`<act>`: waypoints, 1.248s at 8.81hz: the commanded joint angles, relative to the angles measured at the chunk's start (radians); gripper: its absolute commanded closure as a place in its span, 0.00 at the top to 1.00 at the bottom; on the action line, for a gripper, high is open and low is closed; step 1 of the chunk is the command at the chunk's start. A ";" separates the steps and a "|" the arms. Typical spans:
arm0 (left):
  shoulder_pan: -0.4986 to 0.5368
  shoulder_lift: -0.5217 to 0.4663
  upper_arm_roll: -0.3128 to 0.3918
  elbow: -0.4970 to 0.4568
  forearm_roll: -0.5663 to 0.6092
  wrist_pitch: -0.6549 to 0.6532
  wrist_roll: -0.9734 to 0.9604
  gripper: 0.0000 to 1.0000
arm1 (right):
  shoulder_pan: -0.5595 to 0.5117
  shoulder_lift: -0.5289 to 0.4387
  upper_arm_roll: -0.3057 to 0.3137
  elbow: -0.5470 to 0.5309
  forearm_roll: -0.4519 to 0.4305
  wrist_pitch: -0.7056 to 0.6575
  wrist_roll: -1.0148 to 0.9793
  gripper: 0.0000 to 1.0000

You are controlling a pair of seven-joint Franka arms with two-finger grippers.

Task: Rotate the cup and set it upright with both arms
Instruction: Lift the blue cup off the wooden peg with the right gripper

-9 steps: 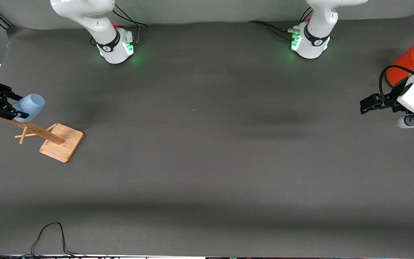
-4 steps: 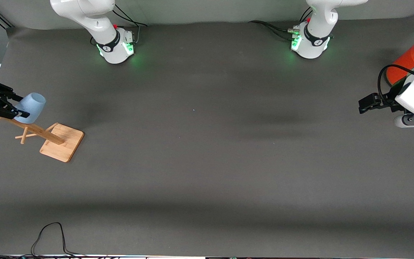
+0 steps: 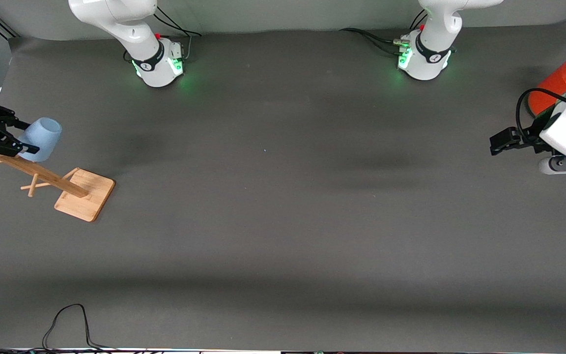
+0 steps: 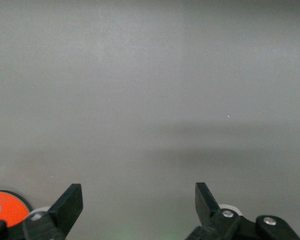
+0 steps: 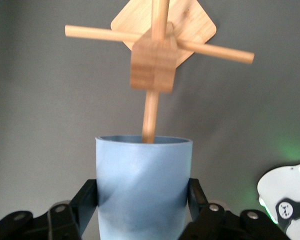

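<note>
Right wrist view: right gripper (image 5: 142, 200) pinches the cup (image 5: 143, 180), a rack (image 5: 155, 55) peg in its mouth. Left gripper (image 4: 139, 202) waits spread at the table's (image 3: 283, 221) left-arm edge.

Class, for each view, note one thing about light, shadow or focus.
Front view: green glow spills from the arm bases, with soft dark shadow bands on the table. Left wrist view: a faint shadow streak on bare grey. Right wrist view: the cup is sharp, the wooden stand blurred.
</note>
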State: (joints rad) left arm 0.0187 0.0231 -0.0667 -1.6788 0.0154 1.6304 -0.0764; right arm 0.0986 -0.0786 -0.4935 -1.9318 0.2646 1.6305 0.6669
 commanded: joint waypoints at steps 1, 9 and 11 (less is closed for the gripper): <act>-0.009 -0.025 0.004 -0.012 0.011 -0.009 0.004 1.00 | 0.007 -0.029 0.096 0.034 0.041 -0.032 0.144 0.52; -0.009 -0.025 -0.001 -0.010 0.011 -0.009 0.004 1.00 | 0.009 0.133 0.760 0.109 -0.019 0.282 0.779 0.52; -0.009 -0.025 -0.001 -0.010 0.011 -0.009 0.004 1.00 | 0.010 0.239 0.930 0.154 -0.156 0.363 1.002 0.52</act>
State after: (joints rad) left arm 0.0174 0.0225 -0.0715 -1.6781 0.0159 1.6299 -0.0761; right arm 0.1154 0.0781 0.3530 -1.8452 0.1855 1.9705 1.5500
